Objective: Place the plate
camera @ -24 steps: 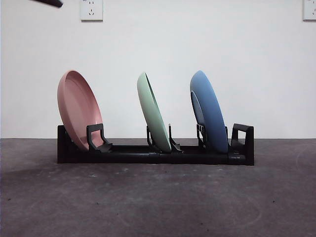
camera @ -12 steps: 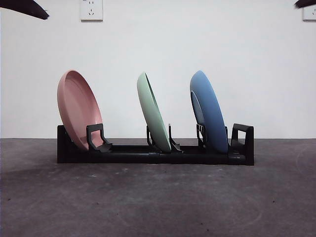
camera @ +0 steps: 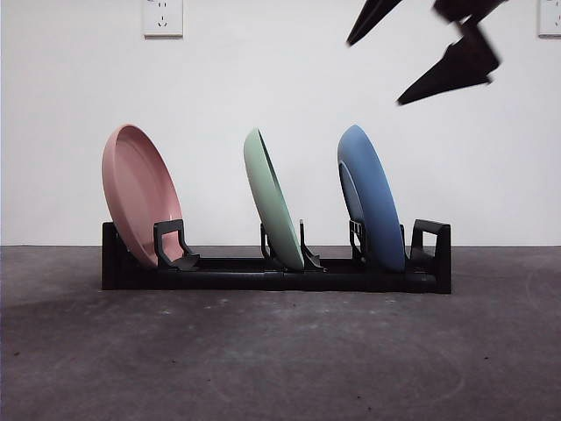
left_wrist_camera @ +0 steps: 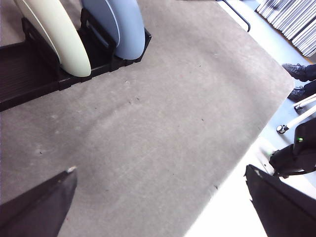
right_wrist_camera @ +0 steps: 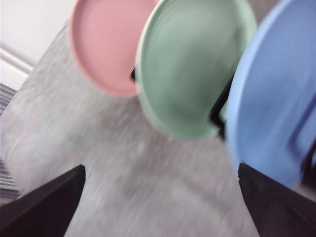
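While the right gripper [camera: 412,53] is hanging high above the blue plate [camera: 372,197] with jaws spread wide and holding nothing, all three plates are sitting tilted in the black rack [camera: 276,274] on the grey table [camera: 280,351]: pink plate [camera: 138,193] at one end, green plate [camera: 272,200] in the middle, blue at the other. Left gripper [left_wrist_camera: 158,197] is hovering over bare table beside the rack, jaws also wide apart.

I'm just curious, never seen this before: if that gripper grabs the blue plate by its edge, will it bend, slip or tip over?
The blue plate looks stiff; it holds its curve standing on edge, so it probably won't bend. Its smooth, rounded rim may slip between narrow jaws. It leans in the black rack, so a sideways nudge from the right gripper above might tip it further.
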`<move>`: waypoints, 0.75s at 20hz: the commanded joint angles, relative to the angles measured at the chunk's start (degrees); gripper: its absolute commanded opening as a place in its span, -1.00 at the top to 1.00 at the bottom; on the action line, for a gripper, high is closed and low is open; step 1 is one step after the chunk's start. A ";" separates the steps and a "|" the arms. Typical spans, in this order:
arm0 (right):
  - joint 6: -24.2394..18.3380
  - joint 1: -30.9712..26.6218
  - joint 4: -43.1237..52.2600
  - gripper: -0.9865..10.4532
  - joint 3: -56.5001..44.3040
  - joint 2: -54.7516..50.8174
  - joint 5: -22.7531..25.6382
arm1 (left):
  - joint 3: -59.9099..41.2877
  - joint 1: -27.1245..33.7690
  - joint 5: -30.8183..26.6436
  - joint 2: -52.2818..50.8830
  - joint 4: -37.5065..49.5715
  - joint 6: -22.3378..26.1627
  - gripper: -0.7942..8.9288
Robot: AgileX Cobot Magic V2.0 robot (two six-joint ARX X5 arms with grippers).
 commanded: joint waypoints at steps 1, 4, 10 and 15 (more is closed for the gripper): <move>0.50 0.31 2.36 -0.04 4.48 6.36 0.22 | 1.22 -0.22 -0.02 -0.74 -0.83 0.13 -0.31; 0.48 0.31 5.90 -0.04 7.15 11.87 0.24 | 1.22 -0.22 0.00 -2.45 -1.79 -0.13 -0.31; 0.48 0.26 12.37 0.12 7.21 16.20 2.21 | 1.22 -0.22 0.00 -5.14 -4.31 -0.74 -0.31; 0.63 0.13 13.64 0.52 7.21 16.83 3.28 | 1.22 -0.22 0.00 -5.84 -4.87 -1.16 -0.31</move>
